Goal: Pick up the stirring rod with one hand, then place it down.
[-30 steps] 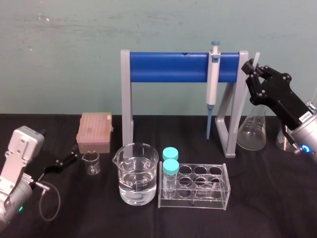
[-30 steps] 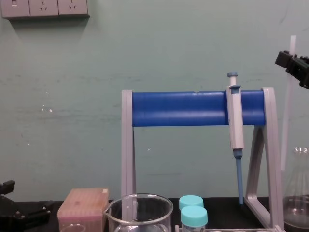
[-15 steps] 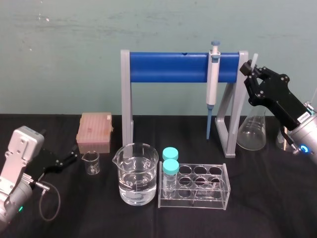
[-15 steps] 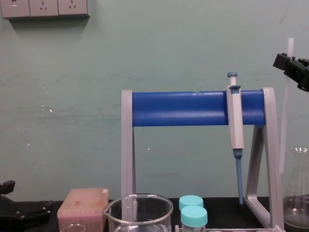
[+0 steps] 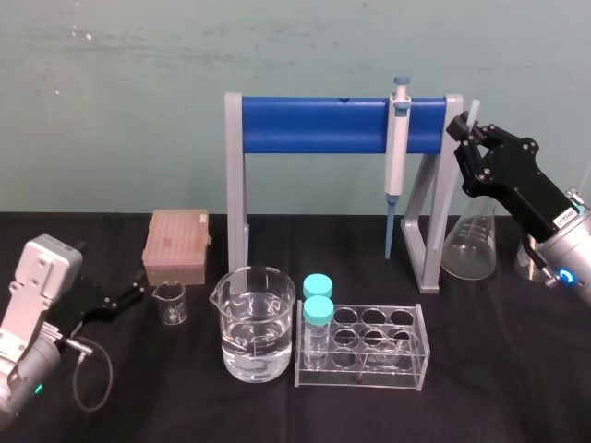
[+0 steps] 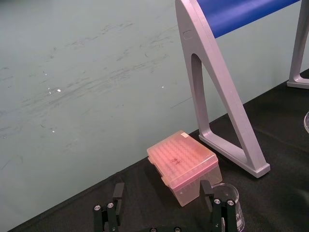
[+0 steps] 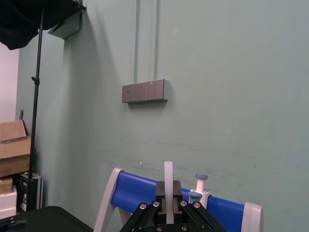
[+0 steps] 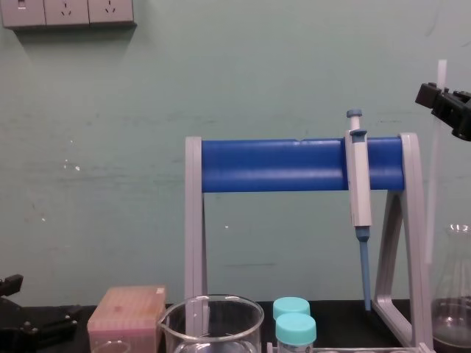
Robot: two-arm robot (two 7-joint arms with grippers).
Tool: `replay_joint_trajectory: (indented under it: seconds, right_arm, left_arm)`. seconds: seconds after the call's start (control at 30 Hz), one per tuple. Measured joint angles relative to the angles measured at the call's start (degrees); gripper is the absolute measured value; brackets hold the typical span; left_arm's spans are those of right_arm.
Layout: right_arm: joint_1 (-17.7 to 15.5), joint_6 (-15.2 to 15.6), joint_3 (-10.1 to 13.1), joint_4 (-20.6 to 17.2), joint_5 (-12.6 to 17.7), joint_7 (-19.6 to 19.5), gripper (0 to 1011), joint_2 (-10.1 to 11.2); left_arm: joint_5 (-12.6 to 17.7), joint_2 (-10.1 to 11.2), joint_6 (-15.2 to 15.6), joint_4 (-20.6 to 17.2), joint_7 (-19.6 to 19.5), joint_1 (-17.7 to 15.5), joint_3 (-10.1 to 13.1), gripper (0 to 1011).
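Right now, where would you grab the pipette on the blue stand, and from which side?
Probably the straight white body of the pipette, just below the blue bar, from the front: it hangs upright there, tip down. The right gripper, beside it, holds the rod; the left gripper sits parked.

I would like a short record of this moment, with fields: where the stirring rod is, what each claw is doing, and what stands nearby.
Stirring rod: nearly upright, held in the air, top end above the claw
Right claw: shut on the rod, raised beside the stand's right leg
Left claw: open, low at the table's left, near the pink tip box
Pipette: hanging on the blue stand
Near the rod: conical flask
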Motion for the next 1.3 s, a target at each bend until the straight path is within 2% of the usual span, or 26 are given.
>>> replay_joint_trajectory:
  seconds: [1.3]
  right_arm:
    - [-0.2, -0.1, -0.1, 0.2, -0.2, 0.2, 71, 0.1]
  left_arm:
    - [0.0, 0.0, 0.0, 0.0, 0.0, 0.0, 0.0, 1000]
